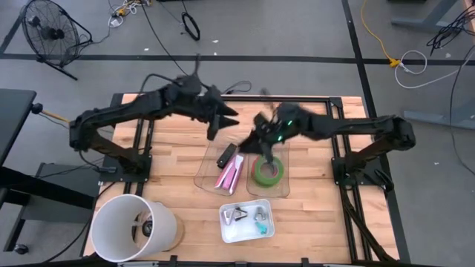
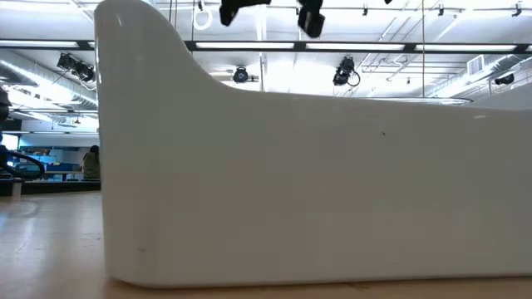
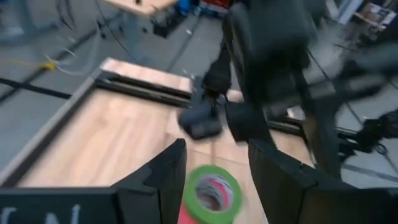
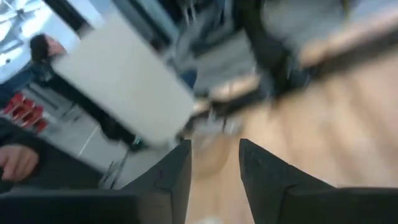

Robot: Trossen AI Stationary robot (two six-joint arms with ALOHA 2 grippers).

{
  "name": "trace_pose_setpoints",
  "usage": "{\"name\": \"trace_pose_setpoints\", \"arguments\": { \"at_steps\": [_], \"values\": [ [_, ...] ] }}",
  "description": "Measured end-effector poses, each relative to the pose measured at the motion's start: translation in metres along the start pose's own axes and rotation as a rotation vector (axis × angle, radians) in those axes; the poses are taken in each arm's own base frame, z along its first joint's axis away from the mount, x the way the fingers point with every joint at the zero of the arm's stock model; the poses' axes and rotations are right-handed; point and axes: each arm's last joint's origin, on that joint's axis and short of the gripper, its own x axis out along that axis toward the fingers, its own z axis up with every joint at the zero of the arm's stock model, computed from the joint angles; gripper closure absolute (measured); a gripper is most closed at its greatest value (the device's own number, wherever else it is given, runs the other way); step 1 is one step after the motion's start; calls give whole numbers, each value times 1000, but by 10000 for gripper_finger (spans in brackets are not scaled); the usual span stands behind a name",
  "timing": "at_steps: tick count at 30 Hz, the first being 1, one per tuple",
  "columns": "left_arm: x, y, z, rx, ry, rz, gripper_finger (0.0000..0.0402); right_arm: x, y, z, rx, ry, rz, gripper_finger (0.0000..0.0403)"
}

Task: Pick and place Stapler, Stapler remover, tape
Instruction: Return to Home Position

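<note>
Over the middle of the table point(image 1: 171, 163) both dark arms hang well above the wood, their heads nearly meeting. Reading the table from above like a clock, with the far edge at twelve, the left gripper point(image 3: 216, 152) hovers just toward eleven from centre. Its two fingers point(image 3: 168, 171) stand apart with nothing between them. The right gripper point(image 4: 214, 149) hovers close beside it, toward one o'clock, and its pincer is likewise spread and empty.

Below them, at centre, lie two clear trays side by side. The tape point(image 1: 268, 170) sits in the right-hand clear tray point(image 1: 282, 189), just toward three o'clock. It is a stack with a green ring on top, and red shows inside and under it in the left wrist view. The left-hand clear tray point(image 1: 208, 174) holds a black stapler point(image 1: 225, 156) and, nearer six, a pink stapler point(image 1: 230, 176).

Down at six o'clock, near the front edge, stands the small white bin point(image 1: 226, 236). In it are a dark staple remover point(image 1: 239, 215), a gray one point(image 1: 260, 215) and a blue one point(image 1: 261, 231). This bin's wall fills nearly the whole low view.

At seven o'clock, on the table's corner, stands a tall white bucket point(image 1: 122, 222). On the floor beyond the table, toward ten o'clock, is a round fan point(image 1: 46, 31). The right wrist view is too blurred to tell more.
</note>
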Motion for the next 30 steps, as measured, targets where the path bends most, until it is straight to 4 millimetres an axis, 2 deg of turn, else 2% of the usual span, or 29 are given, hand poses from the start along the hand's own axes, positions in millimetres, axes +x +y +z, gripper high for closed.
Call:
{"name": "trace_pose_setpoints", "arguments": {
  "at_steps": [6, 10, 14, 20, 30],
  "values": [
    [-20, 4, 9, 10, -60, 63, 225, -52, 1, 39, -231, -251, -76, 278],
    [-20, 4, 10, 5, -71, 62, 225, -79, 6, 51, -395, -359, -190, 281],
    [-20, 5, 10, 27, -70, 67, 225, -98, 11, 57, -431, -443, -295, 281],
    [-19, 6, 10, 21, -68, 68, 225, -103, 11, 60, -414, -512, -417, 281],
    [-20, 7, 10, 19, -67, 67, 225, -99, 7, 59, -404, -504, -442, 281]
  ]
}}
